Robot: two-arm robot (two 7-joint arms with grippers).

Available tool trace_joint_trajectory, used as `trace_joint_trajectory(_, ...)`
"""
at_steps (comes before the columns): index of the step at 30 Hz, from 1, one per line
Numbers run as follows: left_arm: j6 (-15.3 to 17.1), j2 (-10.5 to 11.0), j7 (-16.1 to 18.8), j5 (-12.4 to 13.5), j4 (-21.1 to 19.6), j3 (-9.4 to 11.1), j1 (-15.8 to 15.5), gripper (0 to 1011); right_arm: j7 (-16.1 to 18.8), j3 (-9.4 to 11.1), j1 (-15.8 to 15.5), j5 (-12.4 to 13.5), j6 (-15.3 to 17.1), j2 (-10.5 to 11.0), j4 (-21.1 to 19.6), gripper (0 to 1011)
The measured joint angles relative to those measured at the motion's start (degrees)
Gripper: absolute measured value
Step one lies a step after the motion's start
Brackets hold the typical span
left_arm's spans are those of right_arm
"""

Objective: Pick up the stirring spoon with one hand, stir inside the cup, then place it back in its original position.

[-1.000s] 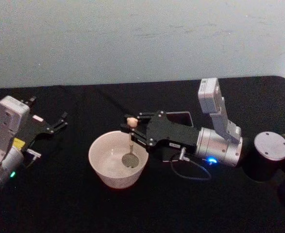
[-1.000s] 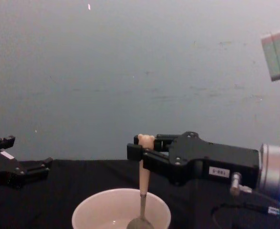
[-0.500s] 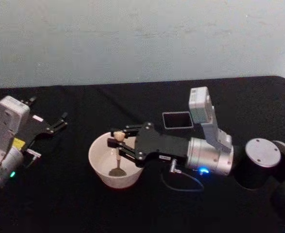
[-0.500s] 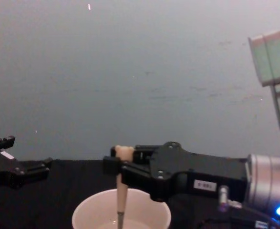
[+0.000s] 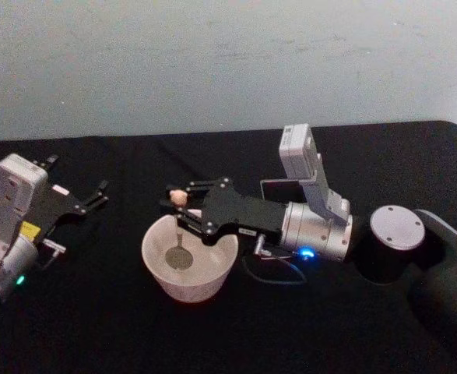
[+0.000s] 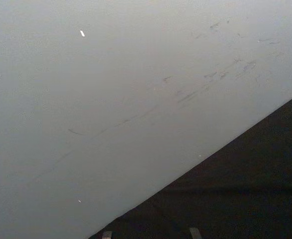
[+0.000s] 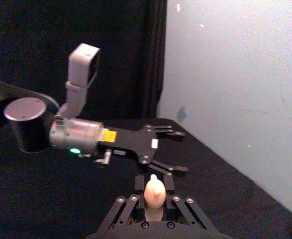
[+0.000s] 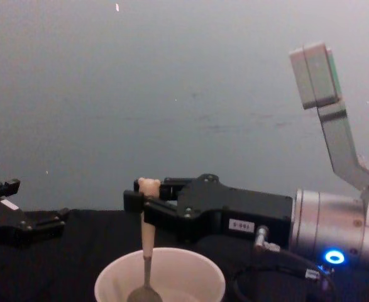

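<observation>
The stirring spoon, slim with a cream-beige handle, a tiny bear head on top and a small shiny metal bowl, is clamped high on its handle in my right tool, the black two-finger one with the white label on a silver wrist. In the right wrist view the bear head sticks up between my closed fingers. The spoon hangs nearly upright, its metal end down inside the wide, round off-white cup; from the chest I see the handle dropping past the rim into the cup.

A second ago I held the spoon at the right side of the cup. Since then my wrist has swept to my left, and the spoon's bowl now sits at the left of the cup's middle. The cup itself has not shifted on the black surface. I judge that I am in the middle of the stirring, with one stroke across just made.

Behind my wrist stands the dark grey square open-top holder, where the spoon must go back; that step is not yet done. My left tool lies parked, fingers spread, well apart at the left.
</observation>
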Motion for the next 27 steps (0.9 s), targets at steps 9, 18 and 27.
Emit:
trace_joint_trajectory(9,0.0,0.0,0.0,0.0,0.0,0.0,0.0,1001,-1.1,1.4,0.6,-0.7,-0.4,0.1,1.3,212)
trace_joint_trajectory(18,0.0,0.0,0.0,0.0,0.0,0.0,0.0,1001,-1.4,2.1,-0.2,-1.0,-0.2,0.8,0.4,212)
trace_joint_trajectory(27,0.0,0.0,0.0,0.0,0.0,0.0,0.0,1001,-2.1,3.0,-0.9,-0.9,0.8,1.6,-2.1,212)
